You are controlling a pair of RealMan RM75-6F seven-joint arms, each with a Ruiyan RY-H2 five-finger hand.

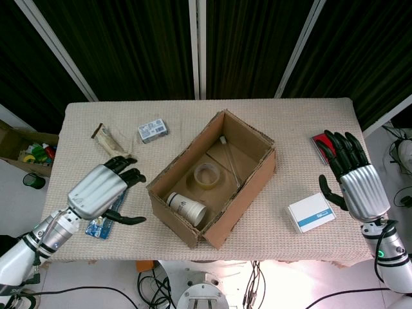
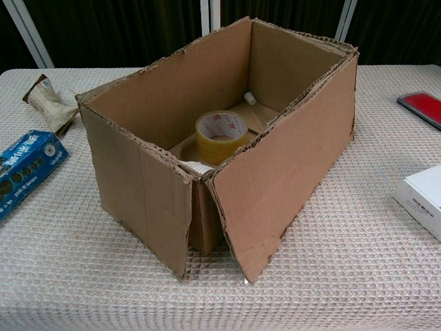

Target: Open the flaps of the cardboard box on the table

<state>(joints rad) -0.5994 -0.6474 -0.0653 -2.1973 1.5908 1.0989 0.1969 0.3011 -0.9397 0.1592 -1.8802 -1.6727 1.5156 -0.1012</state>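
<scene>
The cardboard box [image 1: 243, 193] stands in the middle of the table, its top open. In the chest view the box [image 2: 282, 165] has its near flaps hanging down along its outer walls. Inside lie a roll of yellow tape [image 2: 220, 131], a white paper cup [image 1: 187, 207] and a thin stick [image 1: 229, 158]. My left hand [image 1: 103, 190] hovers left of the box, apart from it, fingers spread and holding nothing. My right hand [image 1: 354, 183] is at the table's right edge, fingers apart and empty. Neither hand shows in the chest view.
A blue packet [image 1: 100, 226] lies under my left hand. A snack wrapper [image 1: 109, 143] and a small blue-white carton [image 1: 152, 130] lie at the back left. A red flat item [image 1: 320, 143] and a white box [image 1: 311, 212] lie near my right hand.
</scene>
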